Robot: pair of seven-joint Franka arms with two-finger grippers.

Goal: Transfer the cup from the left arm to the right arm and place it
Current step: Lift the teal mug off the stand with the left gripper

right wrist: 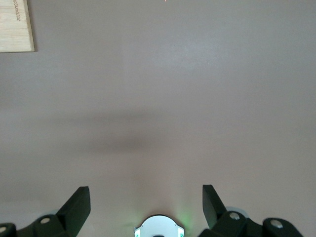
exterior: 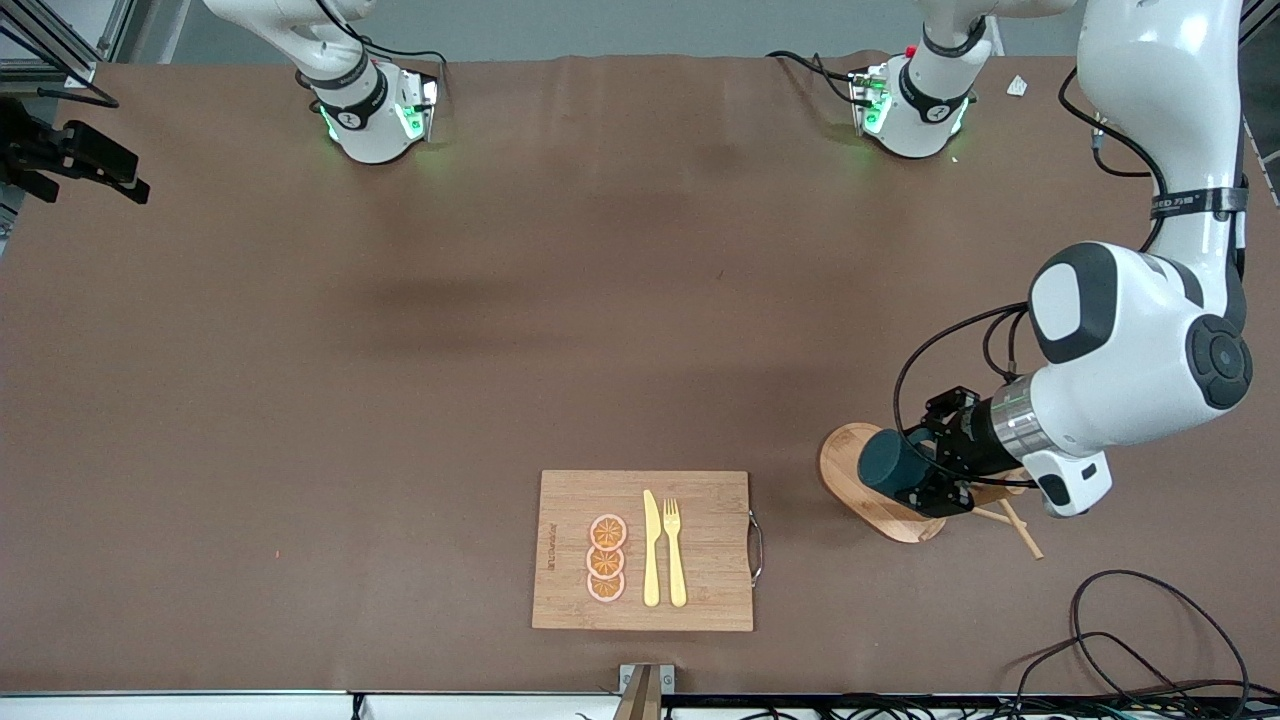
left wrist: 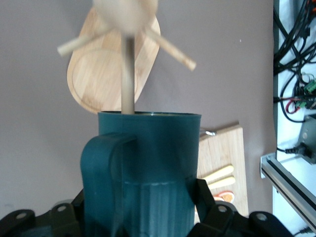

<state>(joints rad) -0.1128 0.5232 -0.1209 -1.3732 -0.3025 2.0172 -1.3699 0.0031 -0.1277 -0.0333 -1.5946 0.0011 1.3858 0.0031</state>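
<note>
The dark teal ribbed cup (exterior: 888,466) is held on its side in my left gripper (exterior: 928,472), over the oval base of the wooden peg rack (exterior: 848,470). In the left wrist view the cup (left wrist: 148,148) fills the space between the fingers, handle toward the camera, and the gripper (left wrist: 143,200) is shut on its ribbed body. The rack's post and pegs (left wrist: 127,59) rise just past the cup's rim. My right gripper (right wrist: 146,197) is open and empty, high over the bare table near its own base (right wrist: 159,228); it is at the far left edge of the front view.
A wooden cutting board (exterior: 710,590) near the front edge carries three orange slices (exterior: 606,558), a yellow knife (exterior: 651,548) and a fork (exterior: 674,550). Loose black cables (exterior: 1130,640) lie at the left arm's end near the front edge.
</note>
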